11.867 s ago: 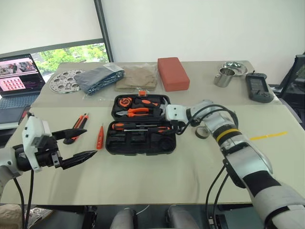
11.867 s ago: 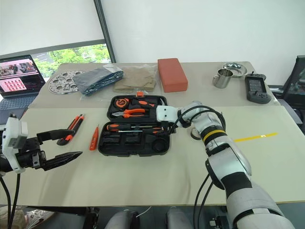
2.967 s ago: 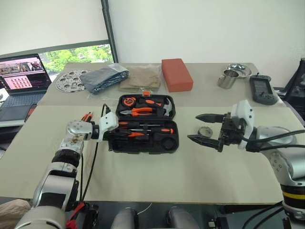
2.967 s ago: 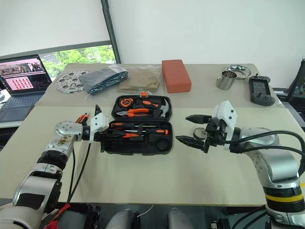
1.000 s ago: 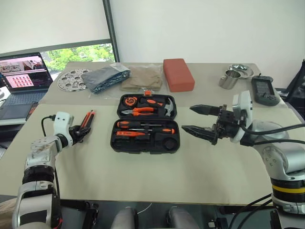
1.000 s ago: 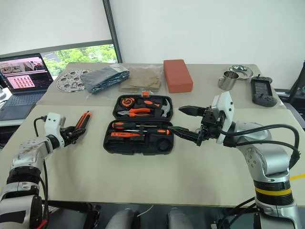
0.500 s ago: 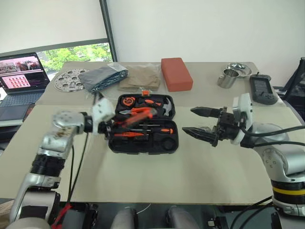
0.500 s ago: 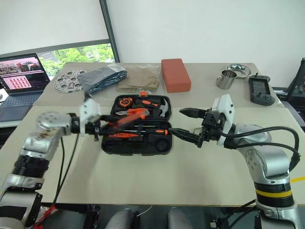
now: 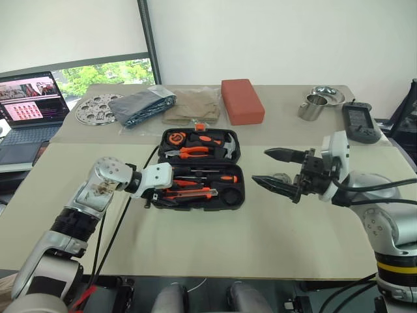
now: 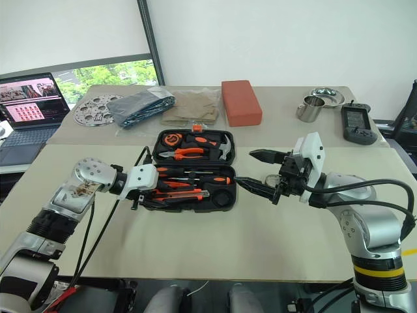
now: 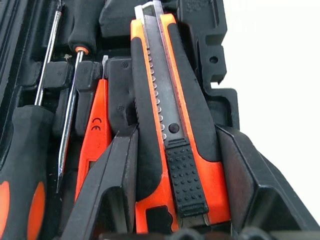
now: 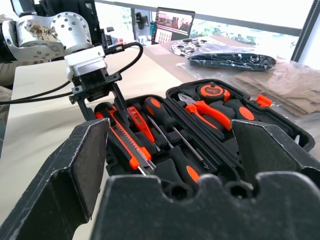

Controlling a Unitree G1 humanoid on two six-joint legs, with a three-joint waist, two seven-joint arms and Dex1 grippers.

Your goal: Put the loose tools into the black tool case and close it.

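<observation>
The black tool case (image 9: pixel 195 203) lies open mid-table, its lid half holding pliers, a hammer and a tape measure. Screwdrivers (image 9: pixel 202 178) rest in the front half. My left gripper (image 9: pixel 158 192) reaches in from the case's left end and is shut on an orange-and-black cutter knife (image 11: pixel 172 150), which lies low over the front slots (image 10: pixel 184 194). A slim orange pen-sized tool (image 11: pixel 96 130) sits beside it. My right gripper (image 10: pixel 245 169) hovers open just right of the case, holding nothing. A small tape roll (image 10: pixel 268 178) peeks out behind its fingers.
Along the far side are a red-orange block (image 9: pixel 242 101), folded cloths (image 9: pixel 143 104), a perforated metal disc (image 9: pixel 94 107), a steel cup (image 9: pixel 314 106) and a black handheld device (image 9: pixel 359 122). A laptop (image 9: pixel 29 98) stands at the far left.
My left gripper carried the cutter knife from the table left of the case rightward, rolling over, down into the case's front half. The right gripper rose, moved aside and opened wider.
</observation>
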